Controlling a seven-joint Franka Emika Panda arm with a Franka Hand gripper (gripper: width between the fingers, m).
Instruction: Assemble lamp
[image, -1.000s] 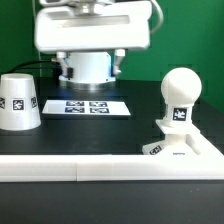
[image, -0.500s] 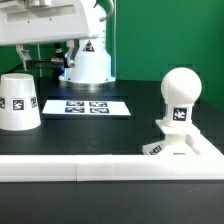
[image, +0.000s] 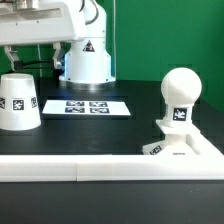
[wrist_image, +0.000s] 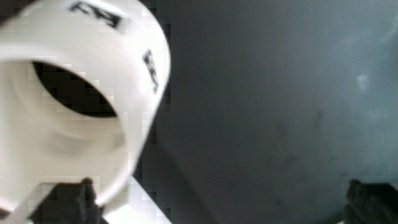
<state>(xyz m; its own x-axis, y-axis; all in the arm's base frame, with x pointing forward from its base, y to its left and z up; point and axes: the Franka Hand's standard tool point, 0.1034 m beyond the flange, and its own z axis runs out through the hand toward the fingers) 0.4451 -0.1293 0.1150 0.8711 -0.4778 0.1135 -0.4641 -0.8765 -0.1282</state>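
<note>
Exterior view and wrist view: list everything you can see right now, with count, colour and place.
shade: one, white, tagged, on the black table at the exterior view's left; fills the left of the wrist view.
bulb: one, white, ball-headed, standing on the base at the exterior view's right.
base: one, white, flat, tagged, by the front rail.
marker board: one, white with black tags, flat at centre.
border rail: one, white, along the front edge.
table: one, black.
arm: one, white, above the shade.
claw: dark fingertips apart, one beside the shade.

Bright, even light fills both pictures. The white shade looks big and blurry up close. The dark table has soft, faint shadows.
</note>
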